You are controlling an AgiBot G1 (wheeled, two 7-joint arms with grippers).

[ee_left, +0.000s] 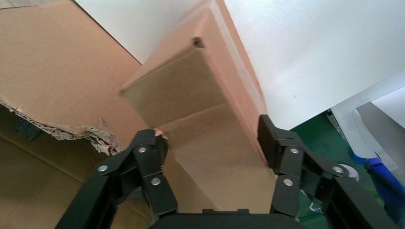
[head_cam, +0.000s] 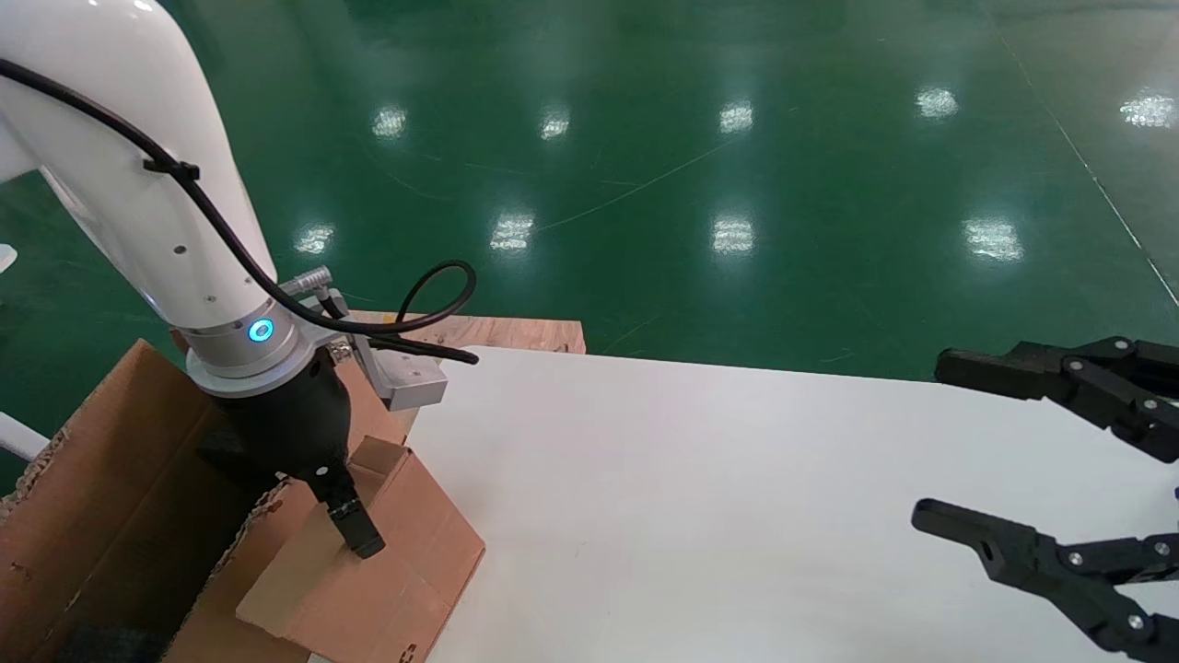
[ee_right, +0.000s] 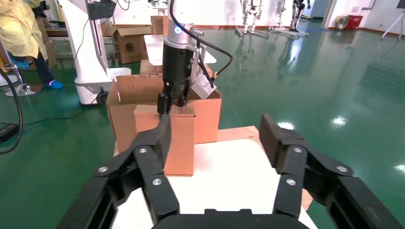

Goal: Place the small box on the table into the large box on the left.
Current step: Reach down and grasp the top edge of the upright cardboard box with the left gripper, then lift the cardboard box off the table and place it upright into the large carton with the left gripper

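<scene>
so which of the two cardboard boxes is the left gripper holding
The small box, the smooth-faced carton tilted at the table edge. The left gripper has its jaws clamped on it. The large box beside it has ragged torn flaps.

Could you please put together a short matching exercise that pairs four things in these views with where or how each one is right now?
Things:
1. small smooth brown cardboard box
2. large torn-edged brown corrugated carton
3. left tool
4. right tool

States:
A. open, holding nothing, over the white table's right side
B. shut on a carton
C. tilted, leaning at the big carton's edge
D. stands at the table's left, dark inside

Pairs: 1-C, 2-D, 3-B, 4-A
</scene>
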